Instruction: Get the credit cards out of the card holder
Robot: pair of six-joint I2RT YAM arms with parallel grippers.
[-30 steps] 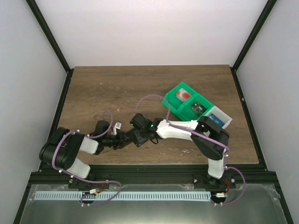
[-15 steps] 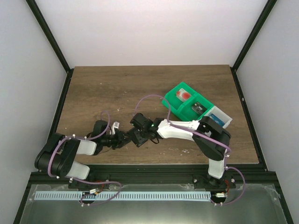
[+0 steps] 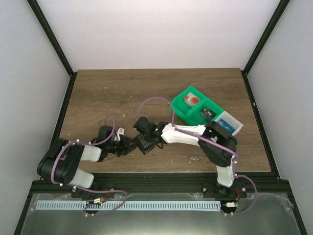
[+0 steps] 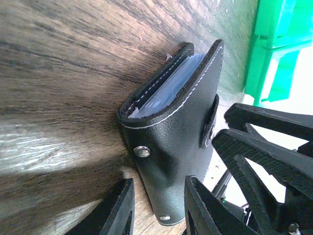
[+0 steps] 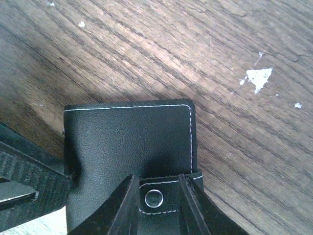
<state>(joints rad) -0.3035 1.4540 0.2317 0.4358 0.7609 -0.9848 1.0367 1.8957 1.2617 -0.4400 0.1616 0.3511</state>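
Observation:
The black card holder lies on the wood near the front edge, its mouth ajar and showing pale blue-grey sleeves. No card can be made out in it. My left gripper has its jaws round the holder's riveted spine end, with the right pad against the cover. My right gripper is open and straddles the snap tab. From above, the left gripper and right gripper meet tip to tip. Credit cards lie in the trays: a white one with a red blotch and a dark one.
A green tray with two compartments stands at the right, with a clear-white tray holding a blue card against its near right end. White flecks mark the wood by the holder. The table's front edge runs just in front of both grippers.
My right gripper's jaws have parted from shut and it has edged slightly left. My left gripper has stayed at about the same height, its hold on the holder unchanged.

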